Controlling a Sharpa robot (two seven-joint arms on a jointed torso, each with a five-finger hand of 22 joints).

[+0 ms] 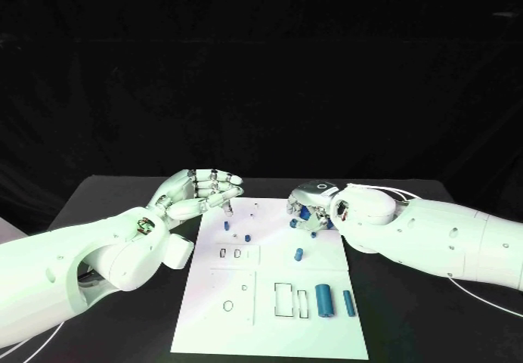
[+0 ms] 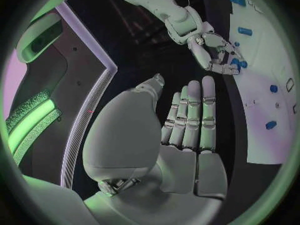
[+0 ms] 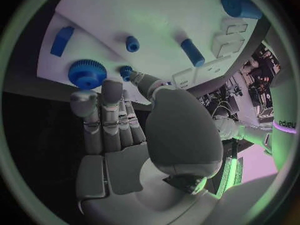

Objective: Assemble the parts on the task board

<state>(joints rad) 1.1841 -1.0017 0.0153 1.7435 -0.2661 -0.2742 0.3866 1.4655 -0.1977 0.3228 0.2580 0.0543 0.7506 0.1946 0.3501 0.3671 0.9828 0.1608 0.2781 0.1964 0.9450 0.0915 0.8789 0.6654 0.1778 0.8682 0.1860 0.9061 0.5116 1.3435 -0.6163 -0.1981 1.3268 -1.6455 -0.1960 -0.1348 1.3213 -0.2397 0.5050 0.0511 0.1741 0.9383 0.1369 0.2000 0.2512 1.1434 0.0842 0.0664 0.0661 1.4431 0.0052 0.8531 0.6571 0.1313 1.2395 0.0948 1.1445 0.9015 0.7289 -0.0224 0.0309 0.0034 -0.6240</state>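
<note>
We log: task board (image 1: 273,302) carrying blue parts (image 1: 323,299); right hand (image 1: 308,204) over its far edge, fingertips at a blue gear (image 3: 87,73), grasp undeterminable; left hand (image 1: 207,193) beside it, fingers straight, empty

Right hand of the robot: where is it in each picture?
Head view: right hand at the task board's far edge.
Left wrist view: right hand beyond the left hand, by the board.
Right wrist view: right hand close up, reaching the board.
Shared landmark: the task board.
</note>
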